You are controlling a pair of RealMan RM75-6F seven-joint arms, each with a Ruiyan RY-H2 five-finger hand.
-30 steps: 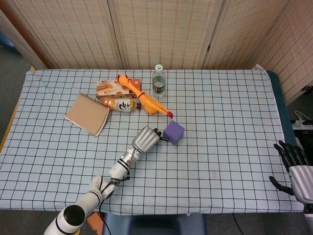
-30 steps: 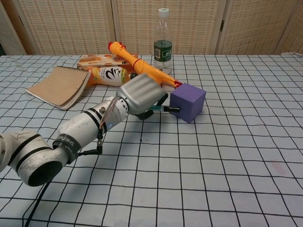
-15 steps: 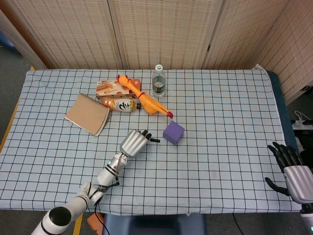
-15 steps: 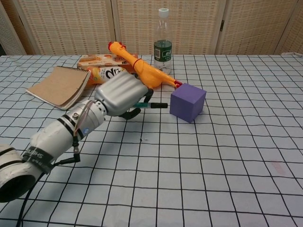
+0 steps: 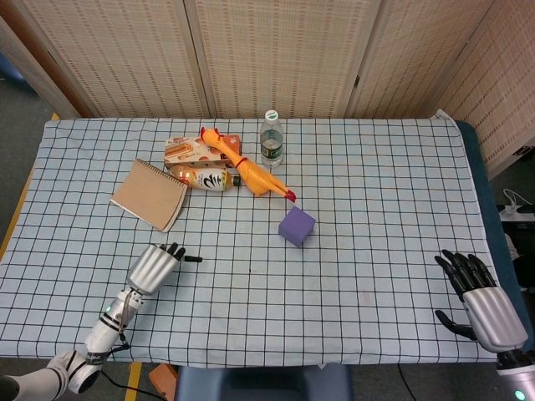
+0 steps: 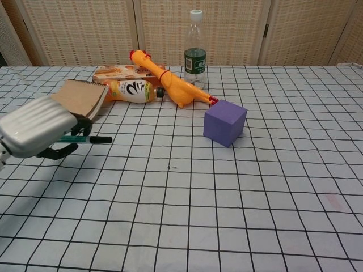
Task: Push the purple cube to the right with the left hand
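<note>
Head view: left hand [image 5: 155,266] sits well clear of the purple cube [image 5: 297,226], fingers curled in, holding a marker pen; the cube rests mid-table beside the rubber chicken [image 5: 244,165]. Right hand [image 5: 481,302] spread, empty.

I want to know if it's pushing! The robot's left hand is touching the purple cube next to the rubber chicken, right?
Not touching. The head view shows the left hand well apart from the purple cube, off to its left. The cube does sit next to the rubber chicken.

Purple cube [image 5: 297,225], orange-yellow rubber chicken [image 5: 245,167], brown notebook [image 5: 150,194], black-gridded white tablecloth [image 5: 376,184].
</note>
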